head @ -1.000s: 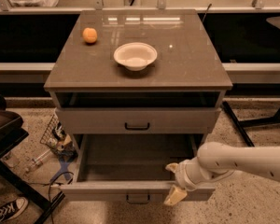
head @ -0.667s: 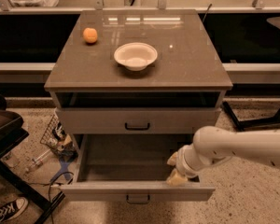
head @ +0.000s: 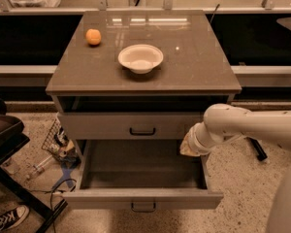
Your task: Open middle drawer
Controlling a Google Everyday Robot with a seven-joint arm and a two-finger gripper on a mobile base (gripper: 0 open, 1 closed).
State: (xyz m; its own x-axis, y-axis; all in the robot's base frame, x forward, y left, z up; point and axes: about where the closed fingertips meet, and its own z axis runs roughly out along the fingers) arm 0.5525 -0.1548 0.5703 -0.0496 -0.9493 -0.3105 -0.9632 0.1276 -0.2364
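The middle drawer [head: 142, 199] is pulled far out of the grey-brown cabinet. Its wide shallow box is open, and nothing shows inside. Its low front carries a small dark handle [head: 143, 208]. Above it, the taller-fronted top drawer [head: 111, 126] with its bigger dark handle [head: 142, 131] sits pushed in. The lowest drawer is hidden under the open one. My gripper [head: 188, 147], on the white arm coming in from the right, hangs over the open drawer's right rear corner, next to the top drawer's front and away from the drawer front.
A white bowl [head: 140, 58] and an orange [head: 93, 37] sit on the cabinet top [head: 194, 67]. A wire basket [head: 58, 141] and clutter lie on the floor to the left, by a black cart [head: 5, 135]. A sneaker [head: 7, 218] is at bottom left.
My gripper has risen from the drawer front's right end and moved back towards the cabinet. The drawer stays pulled out.
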